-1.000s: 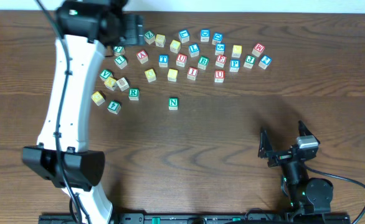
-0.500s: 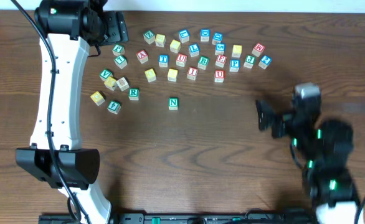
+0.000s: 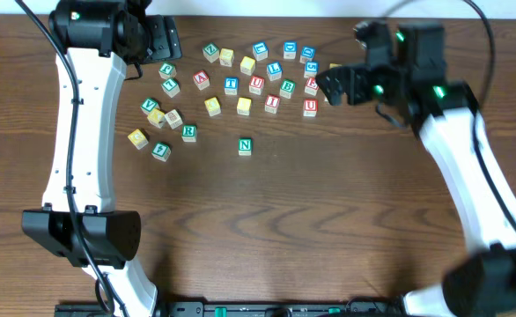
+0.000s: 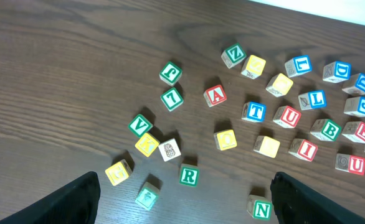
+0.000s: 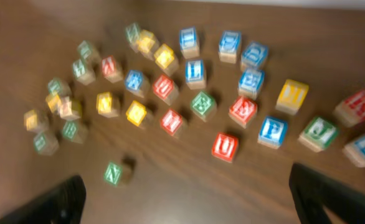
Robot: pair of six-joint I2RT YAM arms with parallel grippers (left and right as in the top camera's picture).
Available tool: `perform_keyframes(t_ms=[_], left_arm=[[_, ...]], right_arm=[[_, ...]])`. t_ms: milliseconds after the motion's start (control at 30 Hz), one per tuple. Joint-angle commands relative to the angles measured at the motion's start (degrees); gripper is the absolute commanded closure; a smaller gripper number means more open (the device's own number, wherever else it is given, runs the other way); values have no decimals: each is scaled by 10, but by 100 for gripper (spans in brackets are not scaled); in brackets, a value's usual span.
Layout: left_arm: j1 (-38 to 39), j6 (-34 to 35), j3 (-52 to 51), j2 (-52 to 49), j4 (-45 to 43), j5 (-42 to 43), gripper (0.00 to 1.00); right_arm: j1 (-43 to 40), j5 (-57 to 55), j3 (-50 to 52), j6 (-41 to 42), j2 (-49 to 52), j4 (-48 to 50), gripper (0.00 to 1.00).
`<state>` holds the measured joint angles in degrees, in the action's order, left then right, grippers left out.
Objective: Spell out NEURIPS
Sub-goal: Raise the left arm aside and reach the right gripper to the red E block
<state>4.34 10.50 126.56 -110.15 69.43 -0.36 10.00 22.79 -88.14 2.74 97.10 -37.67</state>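
Observation:
Many wooden letter blocks lie scattered across the back of the table. A green N block (image 3: 245,147) sits alone in front of them and also shows in the left wrist view (image 4: 261,209) and the right wrist view (image 5: 113,172). A green R (image 3: 188,132) lies at the left. A red U (image 3: 310,107), a red E (image 3: 312,85) and a red I (image 3: 272,103) lie in the middle. A blue P (image 5: 273,131) shows in the blurred right wrist view. My left gripper (image 3: 165,40) is open and empty above the group's left end. My right gripper (image 3: 330,86) is open and empty above its right part.
A second red U (image 3: 256,84) and blue, yellow and green blocks fill the cluster. The white left arm (image 3: 86,132) runs down the table's left side. The right arm (image 3: 469,167) crosses the right side. Bare wood lies in front of the N block.
My right arm has swung from the front right of the table up to the back, over the right-hand blocks. My left gripper shifted slightly left a second ago. No block has moved.

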Motion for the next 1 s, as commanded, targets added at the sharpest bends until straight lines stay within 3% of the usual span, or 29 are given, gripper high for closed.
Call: perform_keyframes(t_ms=[0,133,467,633,800,967], left_arm=[[0,1,0,-3,2,-1,14],[0,1,0,-3,2,-1,14],[0,1,0,-3,2,-1,14],[0,1,0,-3,2,-1,14],[0,1,0,-3,-7,-1,14],[0,1,0,-3,-12,-1,14]], right_arm=[[12,-18,-109,-3,89,-49,1],[12,-18,-170,-7,155,-62,1],[17,-17,-170,-5,192,3,1],[38,-86,-170,87,209,19,9],[73,-175,-170,173,228,9,11],[92,-230,-170,207,248,11,17]])
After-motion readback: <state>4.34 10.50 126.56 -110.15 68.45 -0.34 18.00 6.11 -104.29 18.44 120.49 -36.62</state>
